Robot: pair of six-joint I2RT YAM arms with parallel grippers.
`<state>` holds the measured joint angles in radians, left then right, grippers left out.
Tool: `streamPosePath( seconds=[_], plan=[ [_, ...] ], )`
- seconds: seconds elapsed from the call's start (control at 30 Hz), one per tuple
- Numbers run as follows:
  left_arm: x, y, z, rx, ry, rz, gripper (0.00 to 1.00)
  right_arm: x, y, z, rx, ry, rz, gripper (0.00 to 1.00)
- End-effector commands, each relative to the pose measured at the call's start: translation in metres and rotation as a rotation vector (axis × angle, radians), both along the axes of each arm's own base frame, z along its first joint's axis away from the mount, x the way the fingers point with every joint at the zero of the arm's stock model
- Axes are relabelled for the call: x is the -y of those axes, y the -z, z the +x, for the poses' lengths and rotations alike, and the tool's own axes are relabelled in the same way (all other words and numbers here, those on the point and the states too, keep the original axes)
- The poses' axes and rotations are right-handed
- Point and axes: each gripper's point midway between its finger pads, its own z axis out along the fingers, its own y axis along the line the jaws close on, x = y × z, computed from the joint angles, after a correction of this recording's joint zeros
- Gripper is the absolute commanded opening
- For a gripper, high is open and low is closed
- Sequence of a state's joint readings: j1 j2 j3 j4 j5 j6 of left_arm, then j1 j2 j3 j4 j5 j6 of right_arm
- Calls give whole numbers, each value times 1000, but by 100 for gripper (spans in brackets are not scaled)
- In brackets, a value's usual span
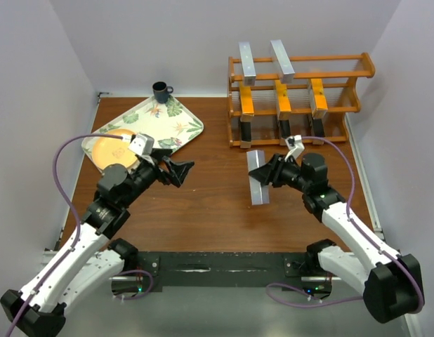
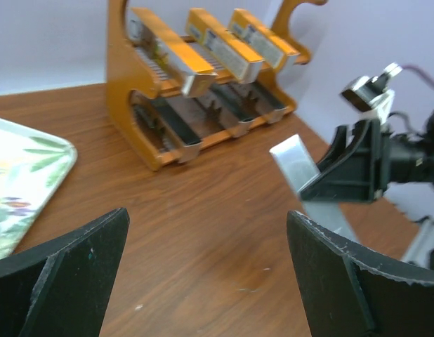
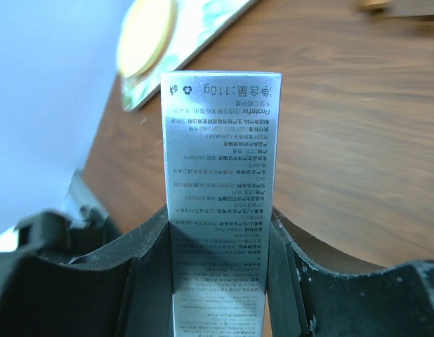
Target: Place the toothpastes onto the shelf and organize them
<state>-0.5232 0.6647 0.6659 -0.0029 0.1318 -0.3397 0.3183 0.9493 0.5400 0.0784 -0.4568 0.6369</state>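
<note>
Shelf (image 1: 336, 72) sits at the far right of the table (image 1: 210, 210), its right end close to the side wall and the back wall just behind it. Bare wood runs in front of the shelf and to its left.

On the shelf:
- Top tier: two silver-grey boxes (image 1: 246, 62), with open rail to their right.
- Middle tier: three orange-yellow boxes (image 1: 284, 98).
- Bottom tier: three black boxes (image 1: 245, 130).

All eight stick out over the front rails.

Left of the shelf is a leaf tray (image 1: 189, 116) carrying a yellow plate (image 1: 108, 151). A dark mug (image 1: 161, 91) stands on the tray, by the back wall.

Right gripper (image 1: 256, 172) is just in front of the shelf, below its left half. It is clamped on the third silver-grey box (image 1: 259, 189), fingers on the two long sides near mid-length, with the printed face toward the wrist camera. The box is clear of the shelf, not touching it.

Left gripper (image 1: 183, 170) is well left of the shelf front, near the tray corner. Its jaws are spread wide with nothing between them, and it faces the held box.
</note>
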Motion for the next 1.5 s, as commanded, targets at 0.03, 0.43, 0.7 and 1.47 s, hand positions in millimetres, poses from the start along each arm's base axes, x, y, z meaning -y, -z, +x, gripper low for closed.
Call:
streamPosePath(
  seconds=[0.03, 0.43, 0.7, 1.47],
  plan=[
    [40, -14, -9, -50, 169, -205, 100, -42, -33, -26, 138, -180, 110, 38],
    [101, -1, -12, -146, 269, -369, 100, -82, -49, -61, 177, -367, 193, 38],
    [98, 5, -18, -97, 290, -498, 100, -93, -70, -74, 185, -435, 293, 38],
    [99, 11, -10, -169, 280, -687, 100, -113, -99, -76, 186, -528, 419, 36]
  ],
)
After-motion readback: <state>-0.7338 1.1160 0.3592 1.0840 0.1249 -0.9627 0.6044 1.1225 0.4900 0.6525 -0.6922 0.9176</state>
